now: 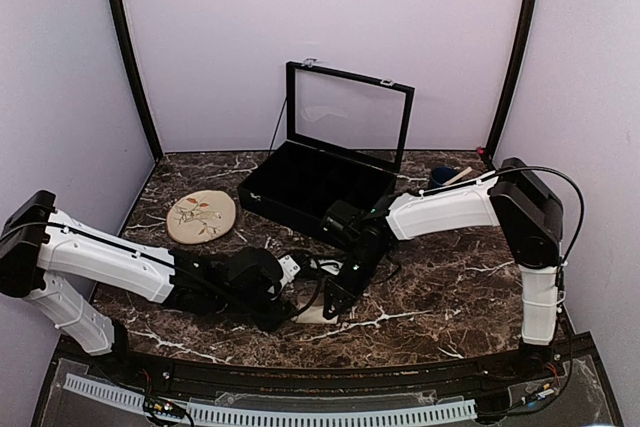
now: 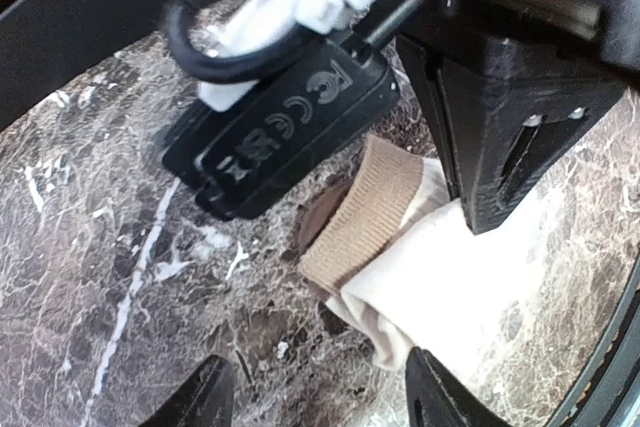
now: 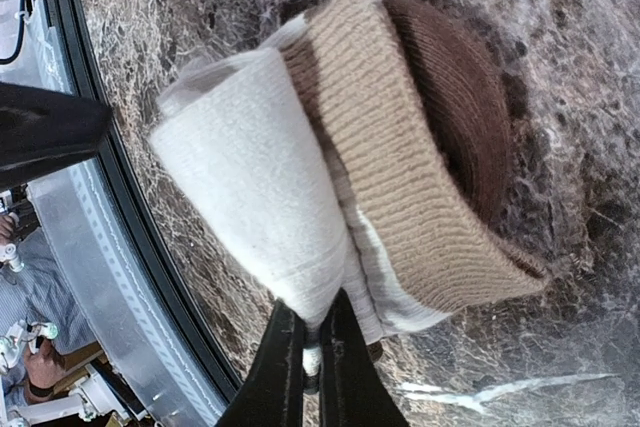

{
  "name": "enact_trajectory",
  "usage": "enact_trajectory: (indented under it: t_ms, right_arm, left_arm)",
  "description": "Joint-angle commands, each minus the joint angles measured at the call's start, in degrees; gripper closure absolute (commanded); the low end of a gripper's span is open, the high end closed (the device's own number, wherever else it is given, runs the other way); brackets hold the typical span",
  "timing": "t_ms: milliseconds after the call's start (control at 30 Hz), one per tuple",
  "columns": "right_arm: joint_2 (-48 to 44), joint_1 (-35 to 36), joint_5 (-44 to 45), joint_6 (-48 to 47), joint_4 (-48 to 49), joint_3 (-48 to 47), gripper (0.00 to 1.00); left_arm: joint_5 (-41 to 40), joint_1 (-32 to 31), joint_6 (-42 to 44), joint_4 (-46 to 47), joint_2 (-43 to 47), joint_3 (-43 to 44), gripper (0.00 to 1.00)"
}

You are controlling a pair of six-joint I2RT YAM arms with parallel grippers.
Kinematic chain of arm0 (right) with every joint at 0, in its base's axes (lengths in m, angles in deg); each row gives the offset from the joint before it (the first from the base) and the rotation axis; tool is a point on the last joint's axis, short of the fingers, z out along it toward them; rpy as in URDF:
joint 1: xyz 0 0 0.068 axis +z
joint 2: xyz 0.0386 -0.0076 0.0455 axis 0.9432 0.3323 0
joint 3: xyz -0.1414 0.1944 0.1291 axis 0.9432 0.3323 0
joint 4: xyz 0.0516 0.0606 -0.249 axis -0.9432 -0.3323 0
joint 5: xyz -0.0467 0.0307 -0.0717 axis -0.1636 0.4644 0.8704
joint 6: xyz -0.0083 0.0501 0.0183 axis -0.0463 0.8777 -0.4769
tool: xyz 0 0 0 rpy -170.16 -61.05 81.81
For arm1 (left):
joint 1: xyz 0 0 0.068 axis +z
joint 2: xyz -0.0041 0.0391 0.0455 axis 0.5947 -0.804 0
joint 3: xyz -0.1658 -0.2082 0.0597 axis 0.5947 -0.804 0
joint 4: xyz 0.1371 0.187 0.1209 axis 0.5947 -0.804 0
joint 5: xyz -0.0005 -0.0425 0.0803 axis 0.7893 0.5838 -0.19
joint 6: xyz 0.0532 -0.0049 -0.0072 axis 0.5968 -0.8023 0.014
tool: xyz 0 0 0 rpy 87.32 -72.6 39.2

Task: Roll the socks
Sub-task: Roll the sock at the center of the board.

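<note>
part-rolled cream-beige ribbed sock with dark brown band [image 3: 400,167] | cream edge pinched in closed right gripper [image 3: 312,372] | just ahead of left gripper [image 2: 320,402], jaws apart, empty

Left gripper [image 2: 320,402] spread wide, right gripper [image 3: 311,372] pinched closed, arms converging

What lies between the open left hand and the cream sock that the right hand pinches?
Only bare marble table, as the left wrist view shows; nothing else sits between the left hand and the cream sock.
</note>
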Motion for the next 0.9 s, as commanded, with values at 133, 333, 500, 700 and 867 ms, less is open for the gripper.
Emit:
enact_trajectory:
  t_ms: [133,333,500,700,867]
  right_arm:
    - [0.1,-0.2,-2.0,-1.1,-1.1,-1.6,1.00]
    - [0.5,-0.2,-2.4,-1.1,-1.4,-1.9,1.00]
    - [0.4,-0.2,-2.5,-0.7,-1.0,-1.3,1.00]
    - [0.8,-0.2,-2.5,-0.9,-0.8,-1.1,1.00]
    - [0.8,-0.2,-2.7,-1.2,-0.8,-1.0,1.00]
  left_arm:
    - [3.7,0.4,4.6,2.9,-4.6,0.8,0.38]
    - [5.1,1.5,5.1,6.0,-5.6,0.9,0.37]
    - [6.2,1.8,4.1,6.0,-4.9,0.8,0.33]
    - [4.8,2.0,2.7,2.3,-3.8,2.1,0.31]
    - [5.1,2.0,2.7,2.3,-1.7,2.4,0.32]
